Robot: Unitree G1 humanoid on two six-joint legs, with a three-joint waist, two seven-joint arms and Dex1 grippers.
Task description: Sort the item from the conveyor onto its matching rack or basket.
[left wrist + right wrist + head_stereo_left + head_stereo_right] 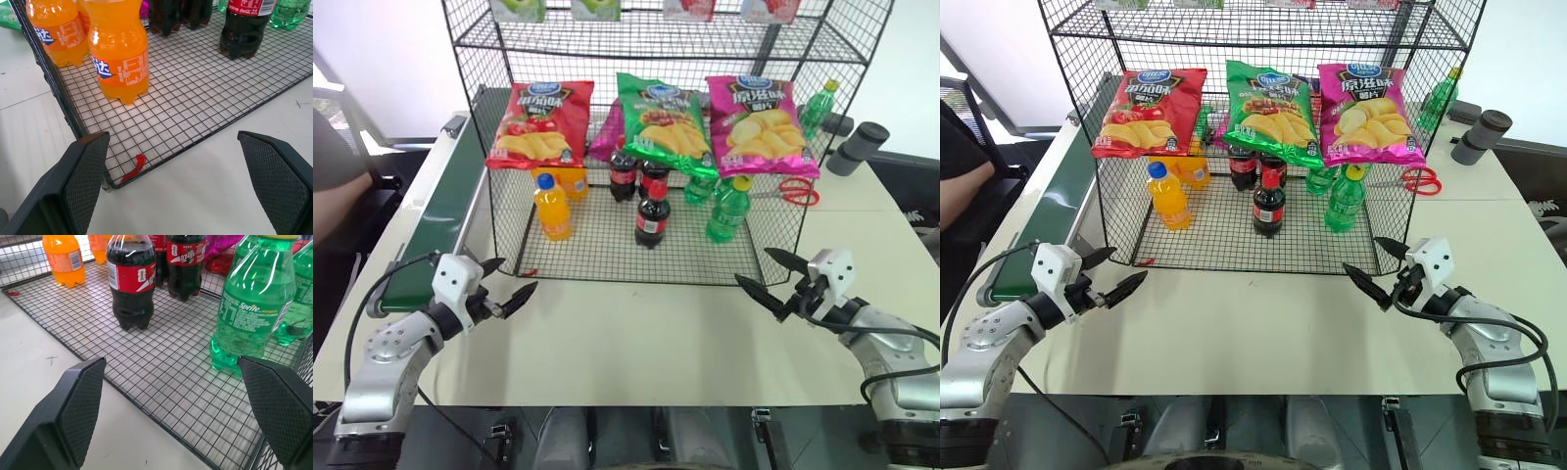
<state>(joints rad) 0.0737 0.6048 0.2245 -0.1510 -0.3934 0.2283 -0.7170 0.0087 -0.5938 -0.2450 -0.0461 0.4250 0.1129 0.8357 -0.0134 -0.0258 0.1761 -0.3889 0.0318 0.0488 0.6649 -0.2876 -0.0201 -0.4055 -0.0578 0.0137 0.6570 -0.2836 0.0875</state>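
Note:
Three cola bottles stand on the grid floor of the black wire rack point(597, 257). The front cola bottle point(653, 217) is near the middle, and the other two point(623, 174) stand behind it under the hanging chip bags point(663, 119). The dark green conveyor point(450, 201) runs along the table's left side. My left gripper point(514, 277) hovers open over the table in front of the rack's left corner, with nothing between its fingers. In front of the rack's right corner, my right gripper point(753, 265) is open and holds nothing. The right wrist view looks at the front cola bottle point(131, 281).
Orange-drink bottles point(553, 208) stand at the rack's left and green bottles point(729, 209) at its right. Red scissors point(793, 192) and grey cylinders point(858, 147) lie on the table right of the rack. A person's arm point(337, 201) shows beyond the conveyor.

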